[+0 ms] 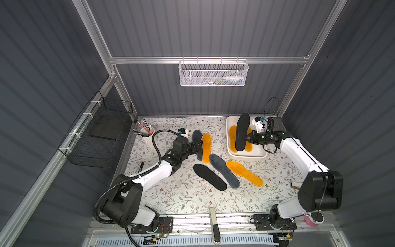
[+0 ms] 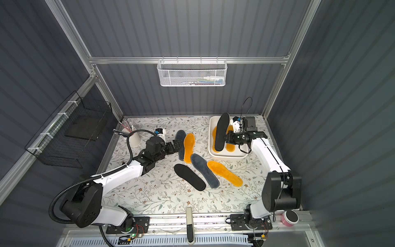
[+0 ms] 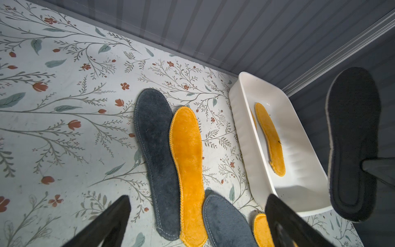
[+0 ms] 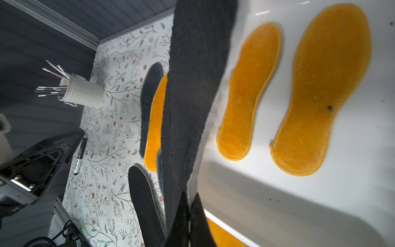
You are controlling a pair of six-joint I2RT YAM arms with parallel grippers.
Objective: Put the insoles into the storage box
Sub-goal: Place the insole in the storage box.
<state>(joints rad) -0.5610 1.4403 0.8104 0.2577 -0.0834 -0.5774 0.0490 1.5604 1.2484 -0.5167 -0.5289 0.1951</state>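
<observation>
Right of centre, our right gripper (image 1: 247, 138) pinches the black insole (image 1: 241, 128) tilted (left gripper (image 1: 199, 147) spread): released, it should land inside the storage box (image 1: 248, 157).

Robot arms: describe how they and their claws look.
White links, black joints on both. The left arm carries a ribbed black hose; the right arm a thin black cable loop. The left claw and right claw are all black.

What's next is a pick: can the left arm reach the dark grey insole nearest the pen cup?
Probably yes: the open left gripper hangs over that dark grey insole; nothing lies on it, and an orange insole only borders it.
</observation>
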